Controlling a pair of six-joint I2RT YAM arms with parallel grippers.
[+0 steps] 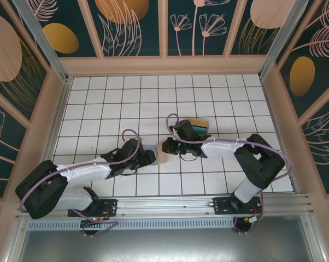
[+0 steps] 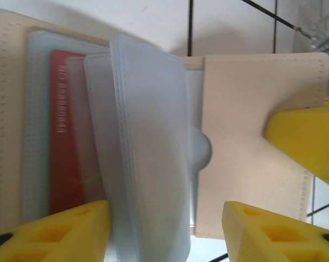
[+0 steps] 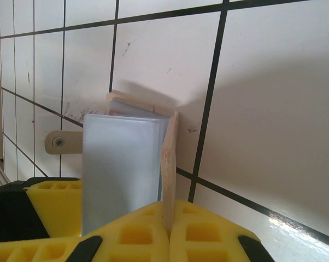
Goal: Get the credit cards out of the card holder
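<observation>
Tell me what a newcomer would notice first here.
The tan card holder is held open in the middle of the tiled table, its clear sleeves fanned upright and a red card showing inside one pocket. The right gripper has its jaws pinched on one cover; the left gripper straddles the sleeves, jaws apart.

I read the tan leather-like folding card holder (image 2: pixel 246 142) as matt and fine-grained, with stitched edges. Its translucent plastic sleeves (image 2: pixel 148 147) look frosted and smooth. The red plastic credit card (image 2: pixel 66 136) behind them shows embossed characters. The left gripper (image 2: pixel 164 218) has yellow matt moulded-plastic fingers (image 2: pixel 268 234). The white tiled table (image 3: pixel 274 82) is semi-glossy and lightly scuffed. A bare aluminium rail (image 1: pixel 170 206) runs along its near edge.
</observation>
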